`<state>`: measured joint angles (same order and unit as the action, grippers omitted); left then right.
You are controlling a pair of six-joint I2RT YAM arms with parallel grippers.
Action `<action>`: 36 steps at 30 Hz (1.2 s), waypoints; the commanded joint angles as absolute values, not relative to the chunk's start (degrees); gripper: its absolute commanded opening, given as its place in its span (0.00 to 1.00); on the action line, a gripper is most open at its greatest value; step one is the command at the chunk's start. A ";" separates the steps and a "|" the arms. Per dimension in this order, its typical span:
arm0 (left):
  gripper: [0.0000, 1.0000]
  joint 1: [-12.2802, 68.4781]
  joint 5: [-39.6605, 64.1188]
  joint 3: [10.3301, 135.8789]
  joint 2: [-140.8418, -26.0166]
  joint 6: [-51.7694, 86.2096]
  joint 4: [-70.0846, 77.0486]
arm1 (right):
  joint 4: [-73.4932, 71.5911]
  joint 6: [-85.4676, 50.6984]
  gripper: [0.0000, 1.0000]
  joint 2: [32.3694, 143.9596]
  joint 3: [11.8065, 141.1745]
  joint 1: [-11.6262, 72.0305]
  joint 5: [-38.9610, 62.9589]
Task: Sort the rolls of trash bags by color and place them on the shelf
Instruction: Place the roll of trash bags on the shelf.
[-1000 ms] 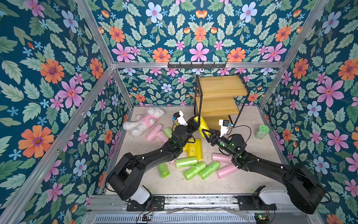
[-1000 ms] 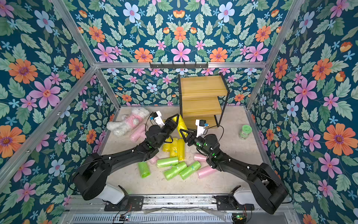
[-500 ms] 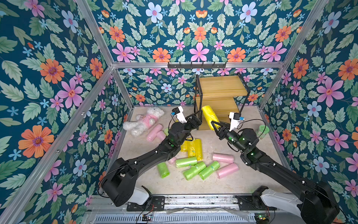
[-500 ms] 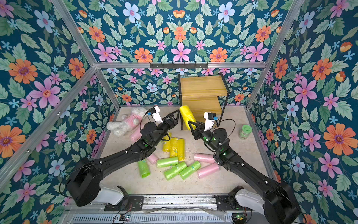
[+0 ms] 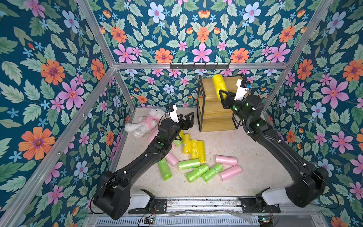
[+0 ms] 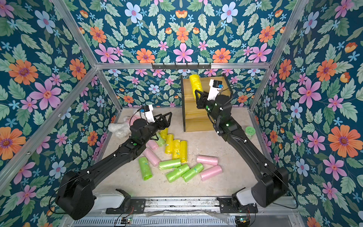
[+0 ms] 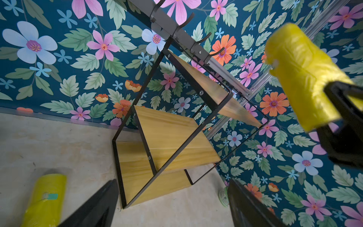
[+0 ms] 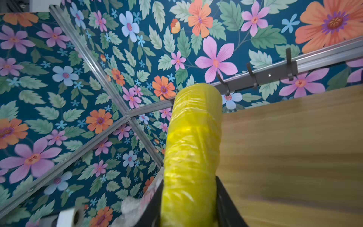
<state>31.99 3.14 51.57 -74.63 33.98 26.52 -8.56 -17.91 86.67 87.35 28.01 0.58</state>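
My right gripper (image 5: 224, 94) is shut on the near end of a yellow roll (image 5: 219, 86), which is held nearly level over the left part of the shelf's (image 5: 216, 118) top board. The right wrist view shows that roll (image 8: 193, 147) between both fingers, beside the top board (image 8: 294, 147). My left gripper (image 5: 186, 118) hovers open and empty above the floor, left of the shelf (image 7: 167, 133). Below it lie four yellow rolls (image 5: 193, 147), several green rolls (image 5: 197, 173) and pink rolls (image 5: 225, 160). In both top views the left arm hides parts of some rolls.
A white plush toy (image 5: 143, 123) in a pink shirt lies at the back left. A green-lidded jar (image 6: 249, 132) stands right of the shelf, behind the right arm. A black hook rail (image 5: 199, 65) runs along the back wall above the shelf.
The left gripper opened and let go of the yellow roll, then drew back left. The right gripper closed on the roll and carried it up to the shelf's top.
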 commanded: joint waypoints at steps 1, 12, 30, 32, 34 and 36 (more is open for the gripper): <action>0.92 31.90 3.62 51.28 -73.63 31.23 25.34 | -0.97 -17.63 0.36 93.53 97.54 27.86 -3.72; 0.91 31.82 0.92 50.19 -70.84 29.89 23.98 | 12.94 -24.40 0.39 112.42 122.59 28.15 -1.44; 0.92 31.84 0.52 48.36 -71.18 30.84 25.14 | 6.93 -29.61 0.52 105.93 110.19 29.31 3.17; 0.92 31.82 0.53 48.09 -71.36 30.85 25.14 | 6.83 -29.58 0.55 105.60 109.97 29.35 3.69; 0.92 31.82 0.41 47.61 -71.43 30.75 25.14 | 7.22 -29.08 0.58 105.51 110.04 29.35 3.65; 0.92 31.82 0.05 47.00 -71.30 30.66 25.01 | 7.80 -28.31 0.61 105.23 110.04 29.25 2.95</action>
